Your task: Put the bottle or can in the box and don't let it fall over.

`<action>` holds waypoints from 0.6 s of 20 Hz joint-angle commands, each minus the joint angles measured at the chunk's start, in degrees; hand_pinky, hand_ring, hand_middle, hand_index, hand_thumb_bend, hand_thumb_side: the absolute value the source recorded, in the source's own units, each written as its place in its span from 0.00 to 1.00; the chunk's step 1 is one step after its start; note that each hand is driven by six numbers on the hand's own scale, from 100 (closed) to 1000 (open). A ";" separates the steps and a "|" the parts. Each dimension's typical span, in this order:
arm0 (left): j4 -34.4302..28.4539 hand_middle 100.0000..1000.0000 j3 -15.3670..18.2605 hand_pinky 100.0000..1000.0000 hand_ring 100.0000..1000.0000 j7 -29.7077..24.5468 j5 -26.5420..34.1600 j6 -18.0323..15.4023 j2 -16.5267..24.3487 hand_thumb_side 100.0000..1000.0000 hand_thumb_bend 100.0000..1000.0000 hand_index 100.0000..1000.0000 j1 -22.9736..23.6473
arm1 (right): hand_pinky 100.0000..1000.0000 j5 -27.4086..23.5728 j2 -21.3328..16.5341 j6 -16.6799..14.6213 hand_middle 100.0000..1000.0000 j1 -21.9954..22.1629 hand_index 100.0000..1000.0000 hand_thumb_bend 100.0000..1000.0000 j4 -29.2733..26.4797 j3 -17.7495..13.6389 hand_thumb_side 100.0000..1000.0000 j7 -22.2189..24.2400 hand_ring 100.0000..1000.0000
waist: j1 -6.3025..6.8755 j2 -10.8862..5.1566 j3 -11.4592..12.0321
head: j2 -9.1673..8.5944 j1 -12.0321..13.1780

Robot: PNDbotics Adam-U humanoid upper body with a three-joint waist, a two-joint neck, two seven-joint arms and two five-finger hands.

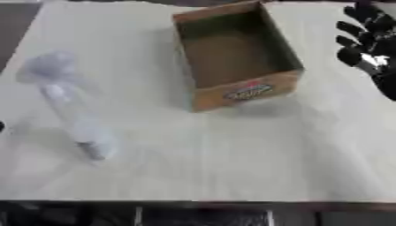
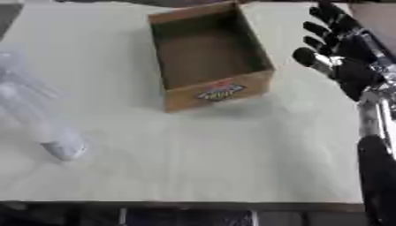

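A clear plastic bottle point(image 1: 68, 108) stands on the left part of the table, blurred, its cap end away from me. An open brown cardboard box point(image 1: 236, 55) with a label on its near wall sits at the upper middle; nothing shows inside it. My right hand point(image 2: 340, 48) hovers at the right, beside the box, fingers straight and spread, holding nothing. It is far from the bottle. At the left edge only a small dark bit point(image 1: 1, 127) shows; I cannot tell whether it is my left hand.
The pale table point(image 1: 232, 159) reaches to a near edge along the bottom, with dark floor below. My right forearm point(image 2: 377, 167) runs down the right side.
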 commanded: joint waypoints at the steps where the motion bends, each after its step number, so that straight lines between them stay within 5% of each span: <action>1: -1.17 1.00 0.17 1.00 1.00 -0.42 -0.35 -0.02 2.02 0.19 0.76 0.98 0.10 | 1.00 -0.38 -1.60 -0.06 1.00 -0.48 1.00 0.68 -1.30 -0.45 0.07 -0.49 1.00 | 0.15 -1.06 -0.07 | 0.34 0.14; 12: -1.17 1.00 -2.00 1.00 1.00 -2.94 -2.00 2.44 2.26 0.19 0.76 0.97 -0.23 | 1.00 -0.52 -1.61 0.15 1.00 -0.50 0.99 0.67 -1.15 -0.31 0.08 -0.86 1.00 | 0.07 -1.02 -0.38 | 0.34 0.56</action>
